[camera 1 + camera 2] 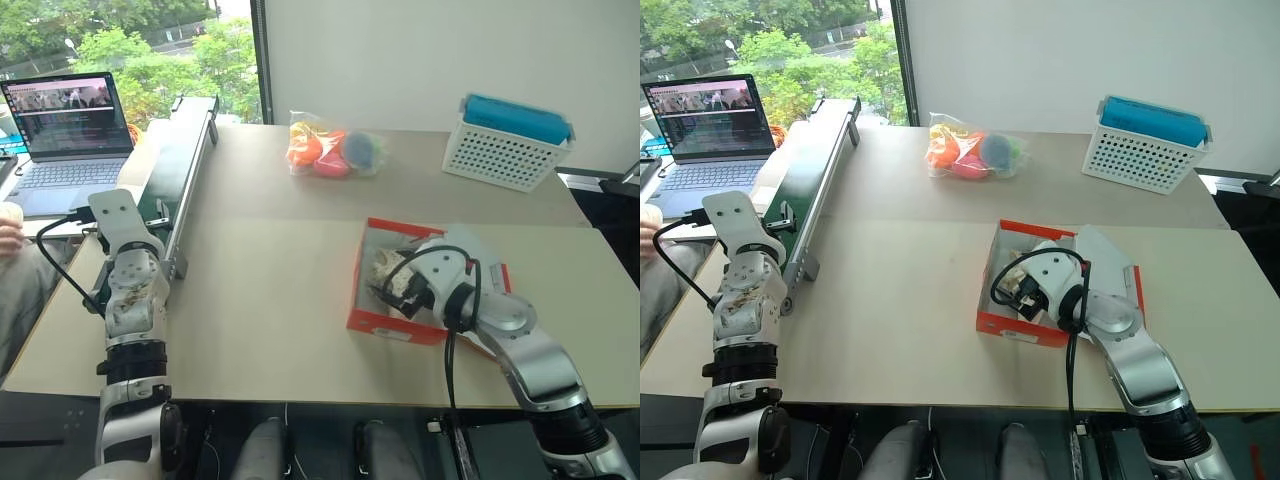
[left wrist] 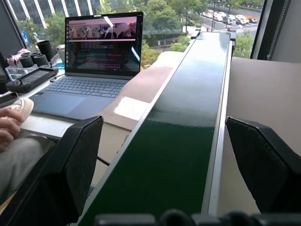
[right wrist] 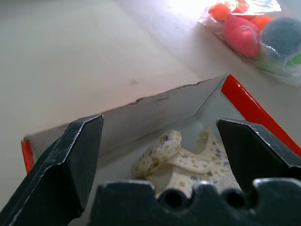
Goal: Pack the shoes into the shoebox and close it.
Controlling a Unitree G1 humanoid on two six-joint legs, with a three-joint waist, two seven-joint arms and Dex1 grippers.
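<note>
with a cream lace-up shoe [image 3: 181,162] already inside the open orange-red cardboard shoebox [image 1: 396,323], my right fingers [image 3: 70,160] hovered spread and empty, lid unclosed.

A broad beige table [image 1: 270,290] carries the scene. Near its far edge lies a clear plastic bag [image 1: 332,148] of orange, pink and blue-grey balls. Toward the far right corner stands a white perforated basket [image 1: 500,152] with a teal roll [image 1: 517,118] lying across its top. Along the table's left side runs a long dark-green conveyor [image 2: 183,141] with metal rails. Beyond it, an open laptop [image 2: 94,61] sits on a separate desk, its screen lit. A person's hand [image 2: 9,129] rests near the laptop. Trees show through the window behind.
</note>
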